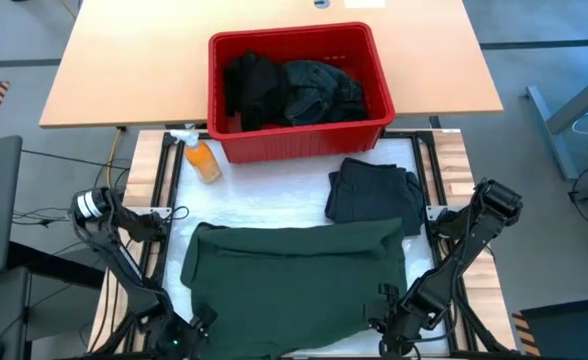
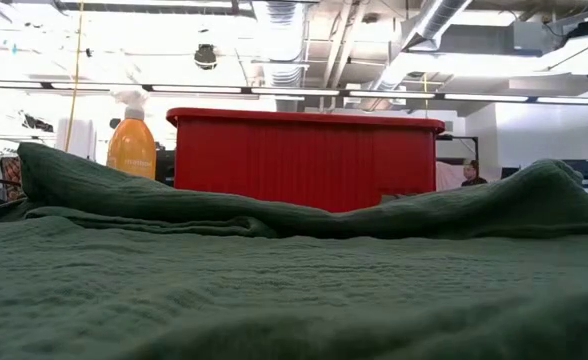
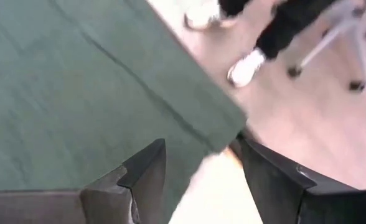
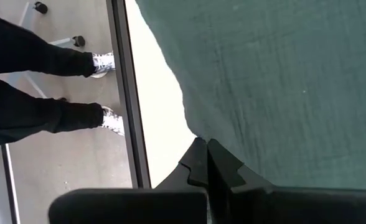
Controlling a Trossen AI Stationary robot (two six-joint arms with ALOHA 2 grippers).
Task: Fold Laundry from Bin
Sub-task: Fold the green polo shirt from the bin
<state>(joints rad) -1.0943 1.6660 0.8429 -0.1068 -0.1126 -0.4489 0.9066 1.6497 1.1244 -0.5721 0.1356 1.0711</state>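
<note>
- The tan wooden tabletop (image 1: 124, 70) at the far side carries the large rectangular red ribbed plastic bin (image 1: 304, 142), which holds a heap of black and near-black garments (image 1: 294, 90).
- The broad dark green cloth garment (image 1: 294, 280) lies spread flat on the white work surface (image 1: 254, 195) between the two arms, its long axis running side to side — its near edge sits right at both grippers, so neither arm is clearly nearer.
- A folded dark grey garment (image 1: 374, 192) rests just beyond the green one's far right corner, in front of the bin.
- A small orange spray bottle (image 1: 202, 158) stands beside the bin's near left corner, apart from the green garment.
- The left gripper (image 3: 201, 180), at the near left corner of the green garment, has its fingers spread apart with the cloth's corner just ahead of the gap — nothing looks pinched.
- The right gripper (image 4: 206, 158), at the near right corner, has its fingers pressed together at the cloth's edge; whether fabric is caught between them I cannot tell.
- A person's legs and white shoes (image 4: 105, 115) show on the floor beyond the table edge.
- From the low view the green cloth fills the foreground and both grippers are out of frame; the cloth's collar or buttons are not visible anywhere.
</note>
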